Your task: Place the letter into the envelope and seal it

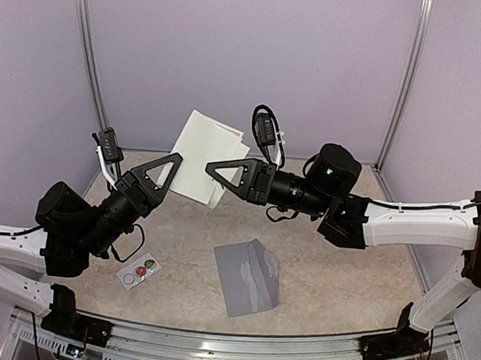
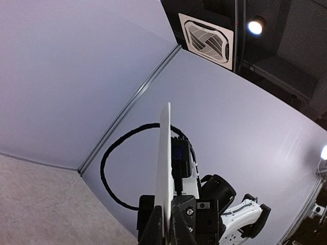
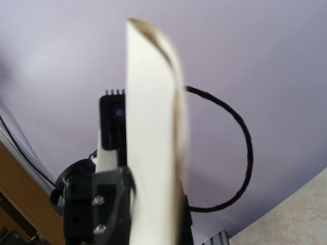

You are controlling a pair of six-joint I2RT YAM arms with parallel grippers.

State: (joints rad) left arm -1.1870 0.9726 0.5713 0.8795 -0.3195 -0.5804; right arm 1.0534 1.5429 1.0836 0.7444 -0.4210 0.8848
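Note:
The cream letter (image 1: 206,149) hangs in the air above the back of the table, folded and held between both arms. My left gripper (image 1: 175,160) is shut on its left edge; in the left wrist view the letter (image 2: 164,163) stands edge-on, pinched between the fingertips of the left gripper (image 2: 171,229). My right gripper (image 1: 212,167) is shut on the sheet's right side; in the right wrist view the blurred letter (image 3: 153,132) fills the space between the jaws of the right gripper (image 3: 153,224). The grey envelope (image 1: 247,277) lies flat on the table, nearer the front, under no gripper.
A small white sticker card (image 1: 139,270) with round stickers lies on the table front left, below the left arm. Lilac walls close in the back and both sides. A metal rail (image 1: 239,343) runs along the near edge.

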